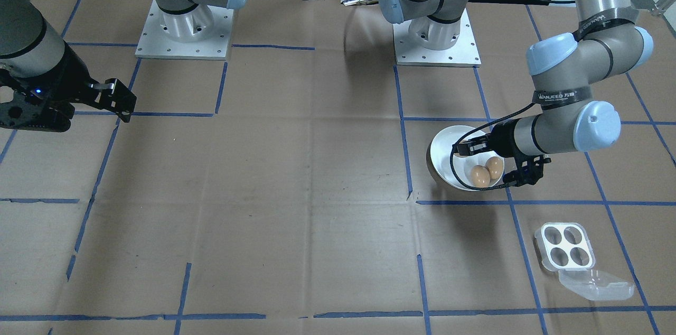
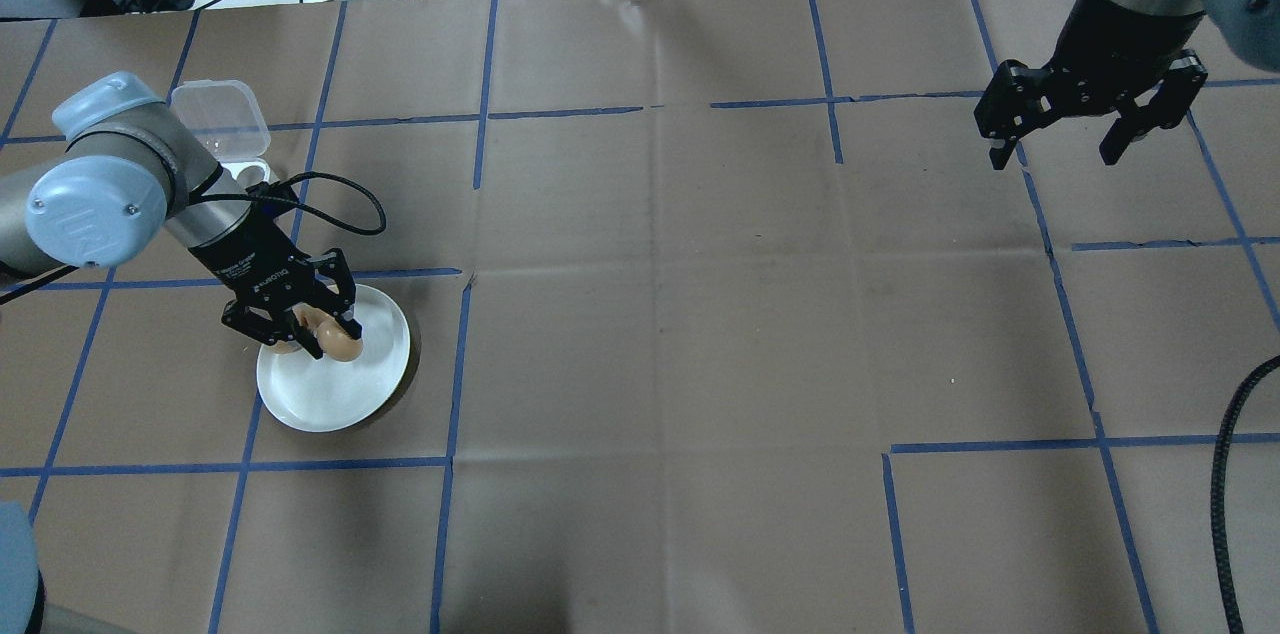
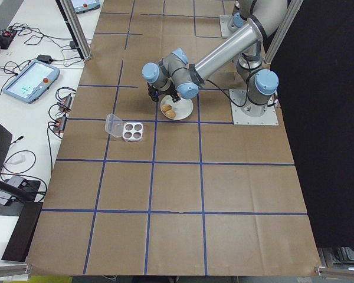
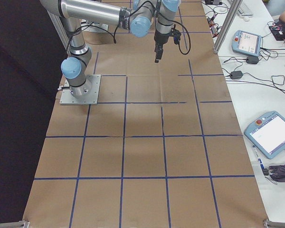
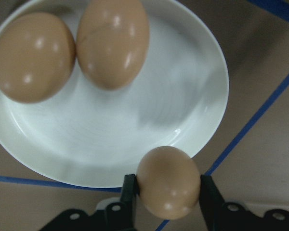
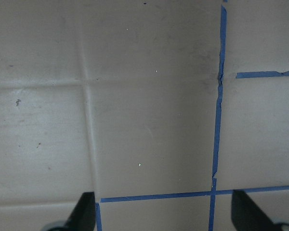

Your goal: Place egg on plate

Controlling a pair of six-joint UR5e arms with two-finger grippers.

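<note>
Two brown eggs (image 5: 72, 48) are lying touching on the round white plate (image 5: 183, 96), while the left hand (image 5: 167, 197) is gripping a third brown egg (image 5: 167, 182) over its rim. The small clear plastic egg box (image 1: 567, 246) is sitting open nearby; the right hand (image 2: 1085, 129) is hanging wide apart over the paper-covered worktop (image 2: 700, 314).

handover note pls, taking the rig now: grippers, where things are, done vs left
Left gripper: shut on a third egg, held over the near rim of the plate, not yet set down.
Right gripper: open, empty, parked high over bare table.
Done: two eggs lie on the plate, touching.
Egg box: lid open, all four holes empty.
Left: lower and release the held egg on the plate.
</note>
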